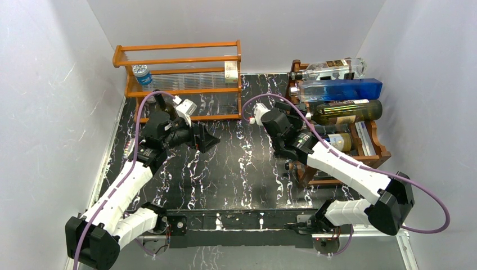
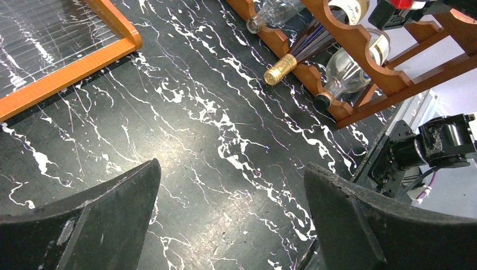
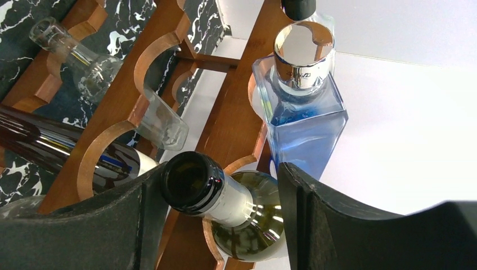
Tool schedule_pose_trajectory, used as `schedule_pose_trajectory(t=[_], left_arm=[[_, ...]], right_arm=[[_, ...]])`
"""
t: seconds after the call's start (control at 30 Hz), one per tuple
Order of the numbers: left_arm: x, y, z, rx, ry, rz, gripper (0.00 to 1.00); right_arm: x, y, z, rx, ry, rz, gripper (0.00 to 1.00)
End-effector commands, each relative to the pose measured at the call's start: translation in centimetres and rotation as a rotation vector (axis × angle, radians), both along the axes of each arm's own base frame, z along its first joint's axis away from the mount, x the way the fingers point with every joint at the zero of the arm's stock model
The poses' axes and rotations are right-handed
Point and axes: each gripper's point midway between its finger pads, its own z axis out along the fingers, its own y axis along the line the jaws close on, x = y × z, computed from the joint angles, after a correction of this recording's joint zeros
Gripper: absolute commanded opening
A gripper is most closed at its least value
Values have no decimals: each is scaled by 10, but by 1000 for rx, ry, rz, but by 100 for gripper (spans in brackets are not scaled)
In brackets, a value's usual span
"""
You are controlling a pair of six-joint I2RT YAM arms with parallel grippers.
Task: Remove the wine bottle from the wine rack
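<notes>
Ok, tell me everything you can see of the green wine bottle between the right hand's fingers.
The wine bottle is clear greenish glass with a dark glossy mouth and a white band round its neck. It lies on its side in a scalloped notch of the wine rack, neck poking toward the wrist camera, next to the blue bottle. The right hand is open, one finger either side of the neck; whether either touches the glass is unclear.

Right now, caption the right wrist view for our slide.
Open right hand straddling the wine bottle on the wine rack.
</notes>
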Motion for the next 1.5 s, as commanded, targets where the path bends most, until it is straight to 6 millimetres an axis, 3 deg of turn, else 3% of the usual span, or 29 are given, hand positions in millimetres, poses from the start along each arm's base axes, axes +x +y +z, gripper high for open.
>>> schedule_pose_trajectory(t=[0.0, 0.33, 0.7, 1.13, 1.47], left_arm=[[2, 2, 5, 17, -20, 10, 98], [5, 4, -3, 36, 6, 32, 98], [7, 4, -12, 47, 52, 39, 97], [8, 3, -12, 45, 56, 36, 96], [6, -1, -12, 30, 61, 15, 96]], right_arm=[[8, -1, 15, -17, -76, -18, 75], [7, -10, 14, -73, -112, -34, 71], [20, -16, 18, -91, -164, -45, 66], [18, -16, 10, -137, -129, -4, 42], [17, -13, 31, -82, -123, 18, 15]])
